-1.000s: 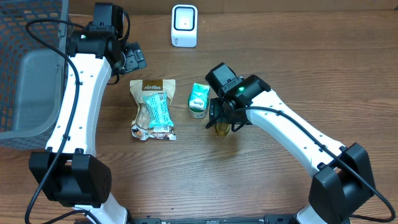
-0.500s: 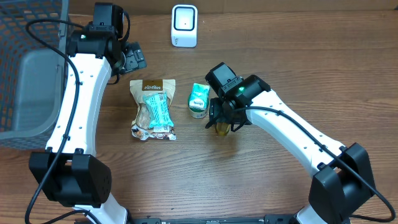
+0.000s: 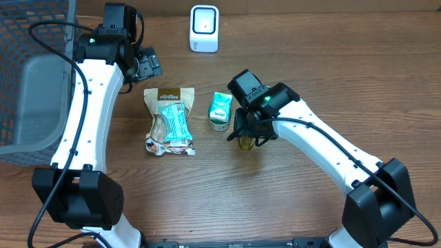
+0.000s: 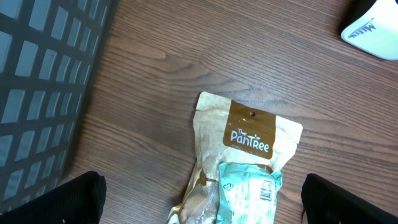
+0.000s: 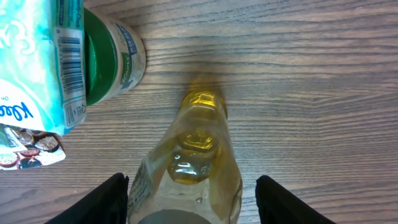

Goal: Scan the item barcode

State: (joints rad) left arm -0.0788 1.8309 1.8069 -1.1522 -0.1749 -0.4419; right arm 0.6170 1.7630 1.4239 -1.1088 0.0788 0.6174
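Beside your right gripper [image 5: 189,186], jaws parted around the bottle [image 5: 199,143], stand a jar [image 5: 115,59] and packet [image 5: 37,68]; left gripper [image 4: 202,193] spread wide.

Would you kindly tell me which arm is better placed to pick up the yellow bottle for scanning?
Right. The right gripper sits over the bottle with a finger on each side, jaws open. The left gripper hangs open above the snack bag, well away from the bottle.
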